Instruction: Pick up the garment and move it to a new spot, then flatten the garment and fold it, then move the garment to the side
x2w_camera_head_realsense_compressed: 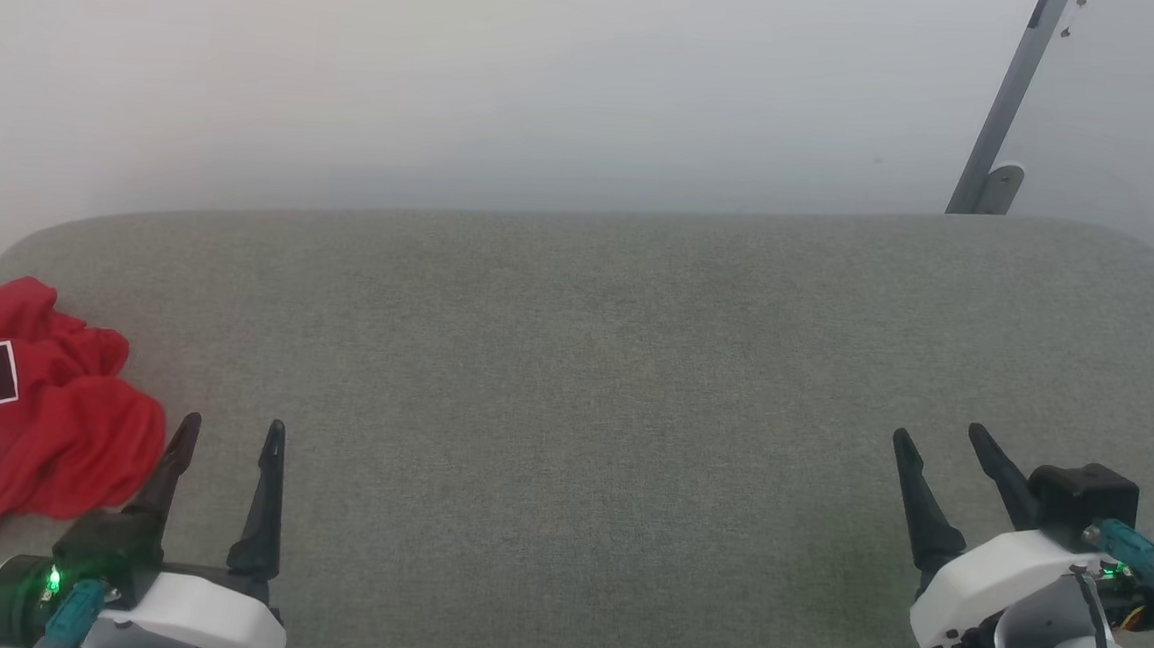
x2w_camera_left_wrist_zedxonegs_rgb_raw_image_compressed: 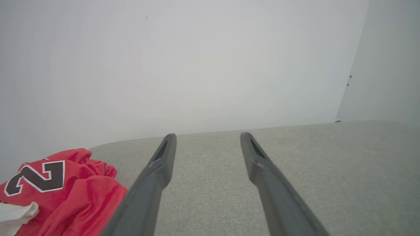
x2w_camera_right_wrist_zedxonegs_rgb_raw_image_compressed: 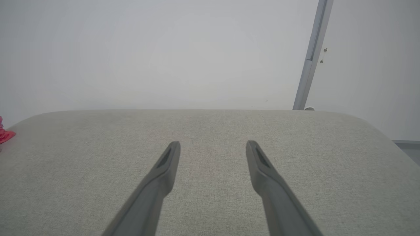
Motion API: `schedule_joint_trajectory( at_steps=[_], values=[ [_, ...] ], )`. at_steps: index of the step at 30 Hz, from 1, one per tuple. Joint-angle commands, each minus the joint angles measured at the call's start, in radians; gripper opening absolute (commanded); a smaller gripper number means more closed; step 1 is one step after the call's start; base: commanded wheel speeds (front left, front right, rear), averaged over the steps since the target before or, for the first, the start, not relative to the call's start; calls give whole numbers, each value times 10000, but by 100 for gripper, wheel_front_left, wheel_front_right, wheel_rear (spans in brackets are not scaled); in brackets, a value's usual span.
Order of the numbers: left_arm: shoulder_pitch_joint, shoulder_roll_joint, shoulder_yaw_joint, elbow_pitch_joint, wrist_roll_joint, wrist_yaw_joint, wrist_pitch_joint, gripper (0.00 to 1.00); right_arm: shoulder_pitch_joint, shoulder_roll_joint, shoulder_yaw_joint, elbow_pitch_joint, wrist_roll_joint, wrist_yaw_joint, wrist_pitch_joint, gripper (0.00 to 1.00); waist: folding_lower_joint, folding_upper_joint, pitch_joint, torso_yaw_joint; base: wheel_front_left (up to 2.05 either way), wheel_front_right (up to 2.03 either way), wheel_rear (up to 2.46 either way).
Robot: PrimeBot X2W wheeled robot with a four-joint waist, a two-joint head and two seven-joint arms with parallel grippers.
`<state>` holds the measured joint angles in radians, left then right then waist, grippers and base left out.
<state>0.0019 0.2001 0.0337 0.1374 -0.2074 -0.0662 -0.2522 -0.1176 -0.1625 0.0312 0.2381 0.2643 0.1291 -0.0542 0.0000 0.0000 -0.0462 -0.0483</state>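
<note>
Garment (x2w_camera_head_realsense_compressed: pixel 41 411) lies crumpled at the surface's (x2w_camera_head_realsense_compressed: pixel 573 384) left edge, not yet picked up; left tool (x2w_camera_head_realsense_compressed: pixel 227 430) and right tool (x2w_camera_head_realsense_compressed: pixel 938 432) gape empty.

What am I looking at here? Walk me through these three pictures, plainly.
This is a two-armed robot at a grey padded surface. The head view looks down from its head; each wrist view looks along one arm's own two dark fingers. The left claw and the right claw are both open and hold nothing. A crumpled red jersey with a black numeral lies at the far left, just beside the left claw; the left wrist view shows it too. A grey pole stands against the white wall.
</note>
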Motion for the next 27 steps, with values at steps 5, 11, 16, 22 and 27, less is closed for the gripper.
schedule_joint_trajectory(
  at_steps=[5, 11, 16, 22, 27],
  values=[
    [132, 39, 46, -69, 455, -58, -154, 100, 52, -11, 22, -125, -453, 29, -116, 100, 0, 0, -10, -29, 0, 0, 0],
    [114, -14, 93, -37, 421, -105, -143, 100, 92, -24, 1, -162, -446, 18, -157, 100, 0, 0, -14, -27, 0, 0, 0],
    [128, -71, 160, 23, 301, -164, -143, 100, 107, -50, 39, -177, -434, 18, -206, 100, 0, 0, -20, -23, 0, 0, 0],
    [-56, -182, 300, 319, 103, -122, -142, 100, 165, -92, 164, -225, -387, 18, -278, 100, 0, 0, -105, 302, 0, 0, 0],
    [-163, -206, 583, 668, -31, 100, -142, 100, 188, -126, 500, -241, -260, 18, -196, 100, 0, 0, -289, 903, 0, 0, 0]
  ],
)
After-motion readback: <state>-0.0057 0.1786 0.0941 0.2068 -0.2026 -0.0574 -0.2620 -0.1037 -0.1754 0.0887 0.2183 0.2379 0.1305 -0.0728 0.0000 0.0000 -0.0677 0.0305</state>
